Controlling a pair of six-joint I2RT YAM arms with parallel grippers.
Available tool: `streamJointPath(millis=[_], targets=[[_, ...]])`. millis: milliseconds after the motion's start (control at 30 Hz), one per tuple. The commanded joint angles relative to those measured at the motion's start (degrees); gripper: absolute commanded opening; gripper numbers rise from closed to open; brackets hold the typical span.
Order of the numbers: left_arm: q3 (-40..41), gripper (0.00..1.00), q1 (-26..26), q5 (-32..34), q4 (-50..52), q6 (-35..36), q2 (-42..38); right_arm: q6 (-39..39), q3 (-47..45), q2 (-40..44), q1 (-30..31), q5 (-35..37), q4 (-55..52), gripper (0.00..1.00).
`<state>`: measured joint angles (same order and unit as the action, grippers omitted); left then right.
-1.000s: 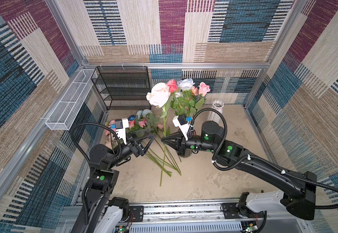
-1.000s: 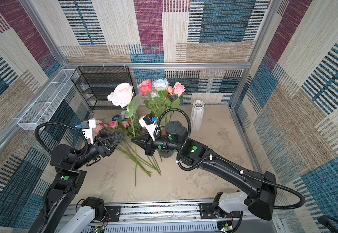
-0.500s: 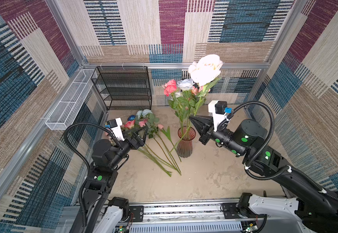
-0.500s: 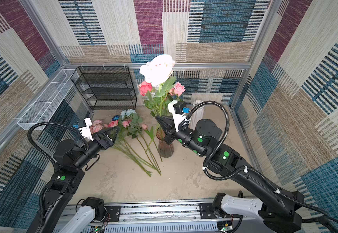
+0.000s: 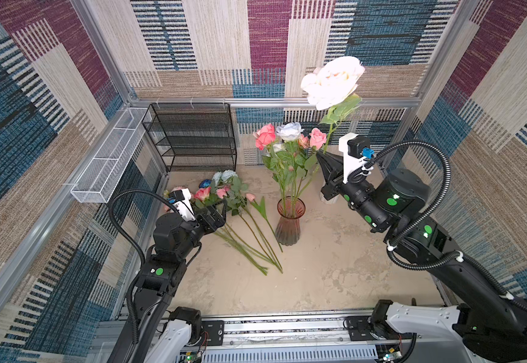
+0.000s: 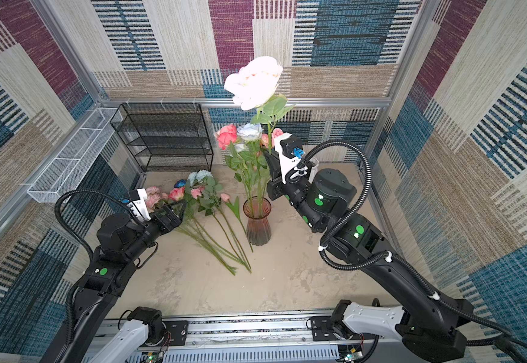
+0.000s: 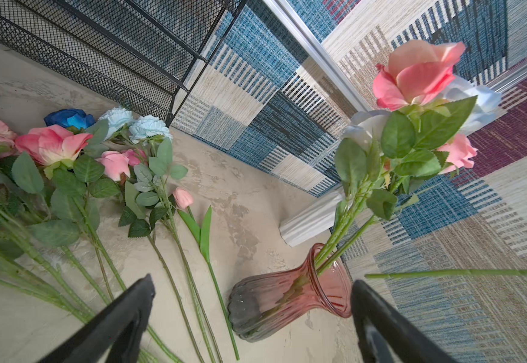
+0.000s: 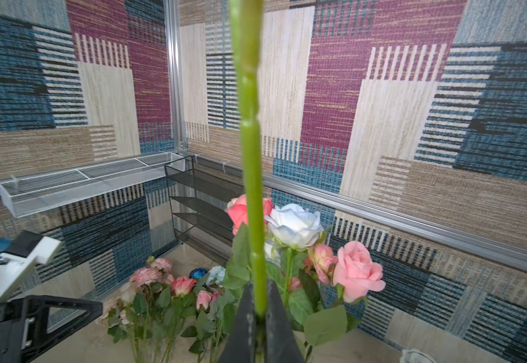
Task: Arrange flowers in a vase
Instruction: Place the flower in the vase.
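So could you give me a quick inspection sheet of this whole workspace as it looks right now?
Surface: beige mottled tabletop, no spills seen.
Job's things: pink ribbed glass vase upright, holding roses; more long-stemmed flowers lying beside it; big cream peony held aloft.
Clutter: black mesh shelf rack, white ribbed vase, white wire basket on wall.
Claws: left claw open, empty, by the lying flowers; right claw shut on peony stem.
Cables: black corrugated hoses loop off both arms, nothing snagged.
Surroundings: patterned woven wall panels, aluminium frame.
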<state>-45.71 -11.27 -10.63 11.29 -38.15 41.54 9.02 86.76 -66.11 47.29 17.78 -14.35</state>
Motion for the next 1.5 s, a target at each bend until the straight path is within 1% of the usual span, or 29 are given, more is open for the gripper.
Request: streamJointPath(millis=[0, 67, 167, 433, 500, 567, 633, 700, 733, 800, 867, 967, 1067, 1267, 1333, 1400, 1467], targets=[[0.3, 0.99, 0.1, 0.6, -0.1, 1.4, 0.1, -2.3, -2.3, -1.7, -4.1, -6.4, 0.6, 0.00], [0.6, 0.99, 0.0, 0.4, -0.1, 1.5, 0.2, -4.2, -5.6, -2.6, -6.1, -10.1, 2.4, 0.00], [1.0, 0.99, 0.1, 0.5, 0.2, 1.6, 0.2, -6.7, -9.5, -3.9, -7.0, -13.3, 4.8, 0.00], [1.7, 0.99, 0.1, 2.2, 2.1, 0.9, 0.6, -12.5, -17.4, -6.1, -7.1, -17.8, 7.6, 0.00], [1.9, 0.99, 0.1, 2.7, 2.6, 0.3, 1.3, -13.8, -19.0, -6.7, -7.1, -18.6, 7.4, 0.08], [2.0, 0.98, 0.1, 2.9, 3.0, -0.2, 2.1, -15.1, -20.1, -7.0, -7.1, -19.0, 7.1, 0.21], [2.0, 0.96, 0.1, 3.1, 3.4, -0.7, 3.1, -15.9, -20.8, -7.0, -7.2, -19.3, 6.5, 0.37], [1.9, 0.94, 0.2, 3.1, 3.7, -0.9, 4.0, -16.4, -21.2, -6.3, -7.1, -19.6, 6.4, 0.52], [1.8, 0.93, 0.1, 3.1, 4.0, -1.2, 4.5, -16.6, -21.6, -5.6, -7.1, -19.7, 6.4, 0.57], [1.7, 0.92, 0.1, 3.0, 3.9, -1.3, 5.1, -17.1, -22.2, -3.9, -7.1, -20.1, 6.7, 0.64], [1.6, 0.91, 0.1, 3.6, 4.1, -1.7, 5.9, -17.7, -22.8, -2.2, -7.1, -20.7, 6.7, 0.68], [1.2, 0.86, 0.2, 5.7, 5.7, -2.4, 7.8, -18.9, -24.0, 1.0, -7.1, -21.4, 6.9, 0.72], [0.6, 0.72, 0.5, 7.5, 6.2, -2.5, 11.2, -20.2, -25.2, 4.2, -7.1, -21.7, 7.1, 0.72], [-0.4, 0.54, 0.5, 7.5, 2.6, -3.5, 24.3, -22.3, -27.6, 8.6, -7.1, -22.4, 7.7, 0.68], [0.1, 0.45, 0.5, 8.2, 0.5, -4.0, 28.5, -22.6, -28.3, 9.7, -7.1, -22.5, 7.8, 0.67], [0.8, 0.42, 0.5, 10.9, 0.1, -4.9, 31.5, -22.9, -28.7, 10.5, -7.1, -22.4, 7.6, 0.65], [1.8, 0.41, 0.6, 14.4, 0.1, -5.5, 33.6, -22.9, -29.0, 11.2, -7.1, -22.3, 7.3, 0.65]])
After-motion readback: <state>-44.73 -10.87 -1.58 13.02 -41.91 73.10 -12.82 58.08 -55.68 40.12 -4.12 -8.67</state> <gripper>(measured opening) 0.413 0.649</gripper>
